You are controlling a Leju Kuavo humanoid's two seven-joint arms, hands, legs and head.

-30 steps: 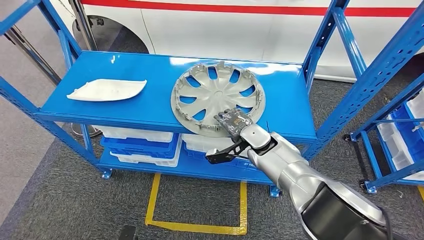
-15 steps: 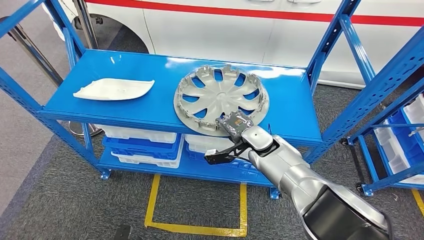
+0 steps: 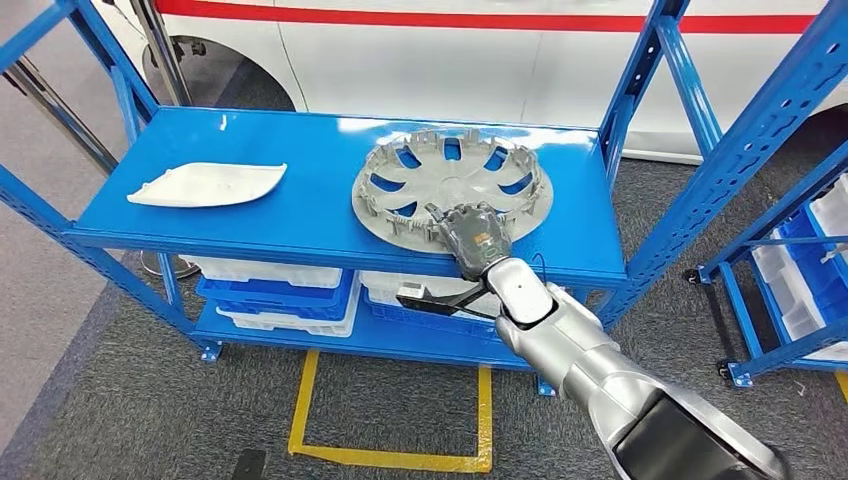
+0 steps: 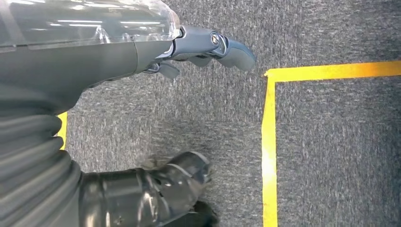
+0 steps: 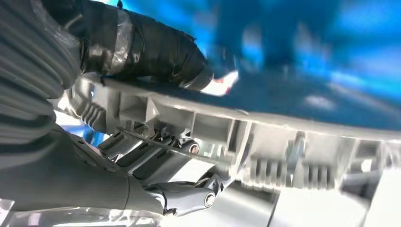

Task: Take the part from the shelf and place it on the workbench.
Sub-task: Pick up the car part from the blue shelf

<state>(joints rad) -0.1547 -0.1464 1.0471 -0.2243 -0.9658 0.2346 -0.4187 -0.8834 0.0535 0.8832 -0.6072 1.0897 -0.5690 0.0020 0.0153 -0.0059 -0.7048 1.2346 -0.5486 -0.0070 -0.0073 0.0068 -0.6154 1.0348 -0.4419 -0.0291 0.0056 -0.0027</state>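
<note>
The right hand clamps the hubcap's near rim at the shelf's front edge — thumb on one face, fingers on the other. Such an off-centre hold could let it tip or slip — maybe snag the right-hand post.

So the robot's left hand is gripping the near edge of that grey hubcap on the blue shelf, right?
Not the left: the right hand grips the near edge of the grey hubcap on the blue shelf, as the head view shows.
</note>
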